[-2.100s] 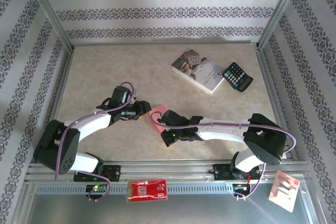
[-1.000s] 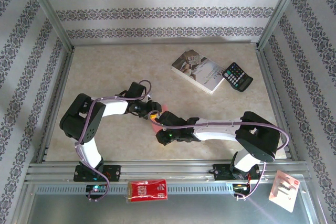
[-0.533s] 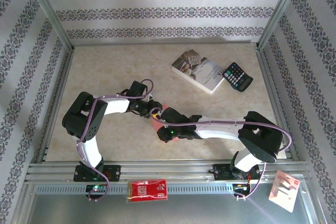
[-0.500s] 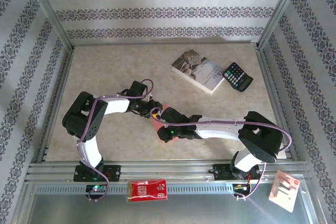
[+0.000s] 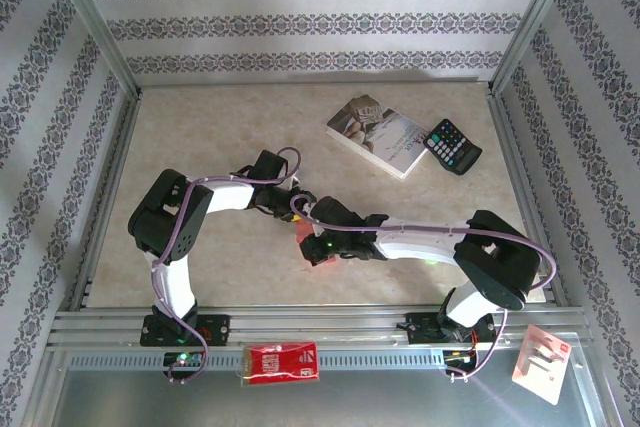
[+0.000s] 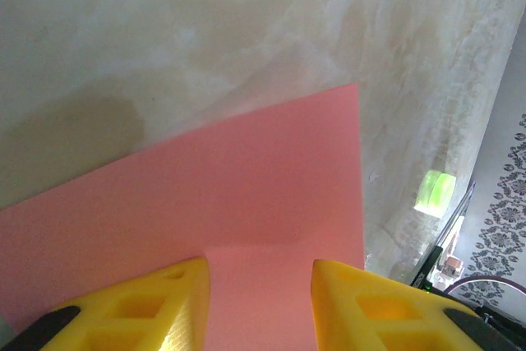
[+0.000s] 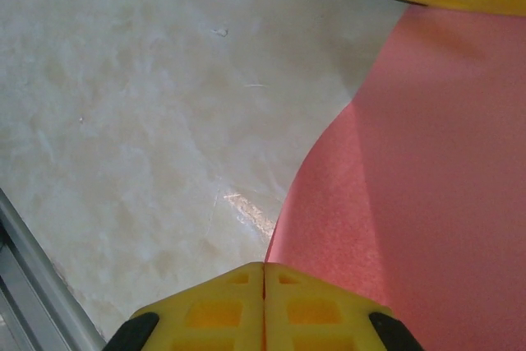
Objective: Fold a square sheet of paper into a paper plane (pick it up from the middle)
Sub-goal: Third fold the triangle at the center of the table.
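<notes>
- The right fingers (image 7: pixel 263 279) are already closed. On my right wrist feed the two yellow pads are pressed flat together with no gap.
- They meet right at the curved near edge of the square sheet of paper (image 7: pixel 427 203). I cannot tell whether that edge is nipped between them or lies just beside them.
- The left arm has swung in from the left over the last two seconds. Its elbow is now tucked close, and both wrists sit together over the sheet near the middle of the surface (image 6: pixel 164 30).
- The left fingers (image 6: pixel 193 287) stand apart, released, with pink paper showing in the gap. A faint crease line crosses the paper there.
- My read is that a fold is being set up, with the left side steadying the sheet while the right takes an edge. No plane shape has formed yet, so I judge the task to be at an early stage.
- From above, the two wrists cover nearly all of the sheet and only a pink sliver shows, so I cannot judge its outline or how many folds it has.
- Both wrist feeds cut the sheet off at the frame edges.
- I cannot tell whether the left pads touch the paper or hover over it.
</notes>
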Tool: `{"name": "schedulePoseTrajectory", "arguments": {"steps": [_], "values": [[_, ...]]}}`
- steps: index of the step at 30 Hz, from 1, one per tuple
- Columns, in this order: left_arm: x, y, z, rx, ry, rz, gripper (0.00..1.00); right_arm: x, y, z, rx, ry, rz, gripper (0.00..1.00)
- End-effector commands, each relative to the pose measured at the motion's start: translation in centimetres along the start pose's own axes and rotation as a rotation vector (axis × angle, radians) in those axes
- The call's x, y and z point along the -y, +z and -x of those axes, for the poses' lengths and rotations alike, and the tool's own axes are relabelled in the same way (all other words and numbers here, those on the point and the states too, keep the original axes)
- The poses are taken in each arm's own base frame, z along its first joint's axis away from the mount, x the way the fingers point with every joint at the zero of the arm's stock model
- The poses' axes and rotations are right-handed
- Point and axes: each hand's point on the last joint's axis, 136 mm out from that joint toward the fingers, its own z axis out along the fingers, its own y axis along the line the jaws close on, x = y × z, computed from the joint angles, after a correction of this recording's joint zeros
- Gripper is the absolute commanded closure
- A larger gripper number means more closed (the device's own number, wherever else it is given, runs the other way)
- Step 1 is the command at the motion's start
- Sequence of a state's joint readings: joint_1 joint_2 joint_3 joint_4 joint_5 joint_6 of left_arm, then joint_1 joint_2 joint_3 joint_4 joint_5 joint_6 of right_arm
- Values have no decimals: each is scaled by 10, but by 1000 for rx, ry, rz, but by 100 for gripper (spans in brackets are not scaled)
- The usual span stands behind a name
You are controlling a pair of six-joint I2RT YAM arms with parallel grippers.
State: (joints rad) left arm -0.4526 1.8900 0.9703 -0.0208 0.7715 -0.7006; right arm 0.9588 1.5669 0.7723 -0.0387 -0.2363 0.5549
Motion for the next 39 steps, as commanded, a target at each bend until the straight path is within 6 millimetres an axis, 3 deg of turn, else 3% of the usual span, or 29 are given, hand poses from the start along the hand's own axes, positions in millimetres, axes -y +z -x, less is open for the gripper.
{"name": "schedulePoseTrajectory", "arguments": {"steps": [1,10,19,39], "values": [[-29,12,-17,-54,-18,101,63,4,0,-5,-14,21,25,91],[-22,10,-15,-48,-3,95,62,17,-8,-7,-21,31,35,90],[-33,14,-18,-63,-6,125,62,34,-10,-2,-20,51,37,90],[-34,14,-19,-67,0,133,62,67,-7,7,-44,75,12,90]]}}
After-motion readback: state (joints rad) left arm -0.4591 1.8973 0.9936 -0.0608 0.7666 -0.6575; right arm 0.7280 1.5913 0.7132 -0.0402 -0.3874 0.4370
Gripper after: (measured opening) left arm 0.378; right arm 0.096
